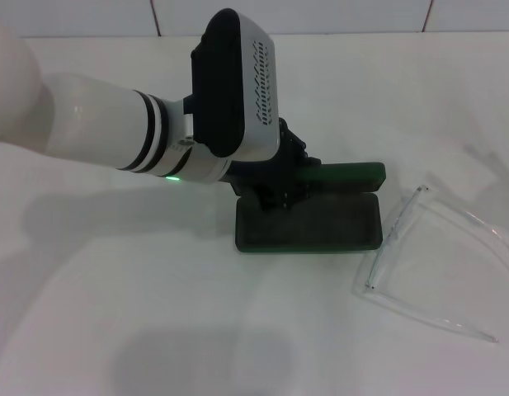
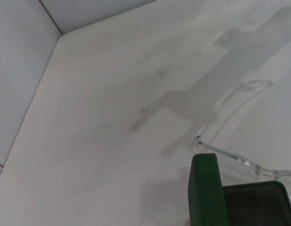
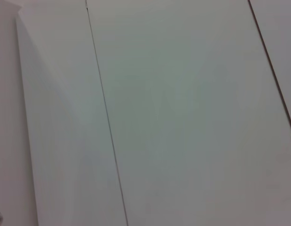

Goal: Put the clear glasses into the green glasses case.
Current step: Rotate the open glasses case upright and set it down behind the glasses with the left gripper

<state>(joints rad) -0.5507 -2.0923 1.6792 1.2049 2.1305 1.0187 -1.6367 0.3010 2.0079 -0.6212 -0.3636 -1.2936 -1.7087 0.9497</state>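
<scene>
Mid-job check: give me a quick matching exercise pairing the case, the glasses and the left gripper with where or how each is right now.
Things:
1. green glasses case
2. clear glasses
3. left gripper

States:
A. lying on the table to the case's right, outside it
B. at the case's raised lid, near its left end
C. open, lined tray showing, nothing in it

Pairs: 1-C, 2-A, 3-B

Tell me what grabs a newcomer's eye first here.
The left gripper, on its big white arm, reaches in from the left over the back of the open green glasses case at the middle of the white table. Just right of the case lie the clear glasses, arms spread, not yet inside.
</scene>
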